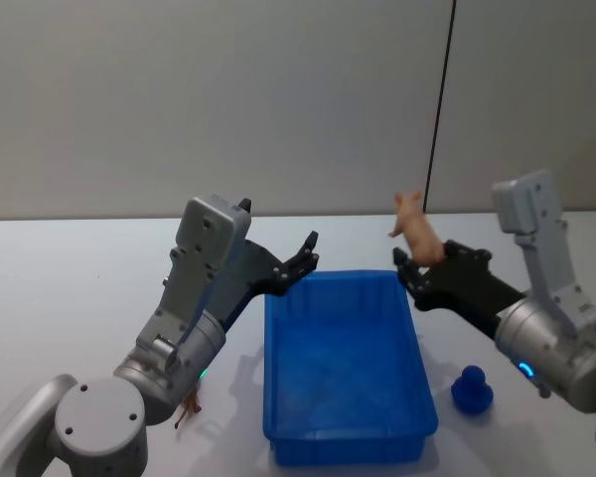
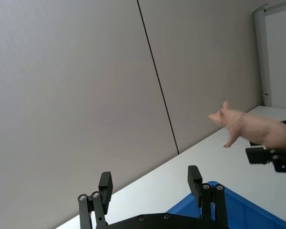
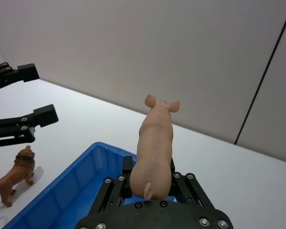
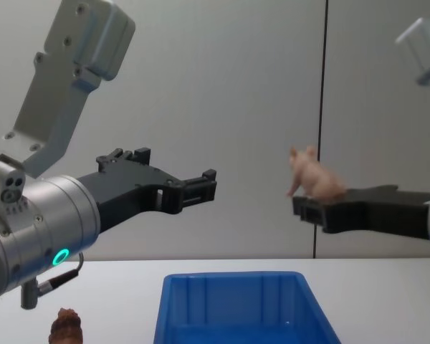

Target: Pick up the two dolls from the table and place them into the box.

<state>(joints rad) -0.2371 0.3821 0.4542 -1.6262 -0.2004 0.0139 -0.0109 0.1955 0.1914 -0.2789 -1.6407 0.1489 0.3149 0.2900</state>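
A: Nearest items?
B: A brown lion doll is seen standing on the white table, well below and behind the left gripper, beside that arm's base. A rounded blue doll is found on the table below and behind the right gripper, just outside the bin's right wall.

A: Bin?
B: The blue plastic bin is set between the two arms. Its far end lies beneath both grippers, and nothing is seen inside.

A: Left gripper state?
B: Its fingers are spread apart with nothing between them. It is held in the air above the bin's far left corner.

A: Right gripper?
B: It is clamped on a pale pink pig doll, gripped at the hind end. The pig is raised above the bin's far right corner, snout pointed away toward the grey wall.
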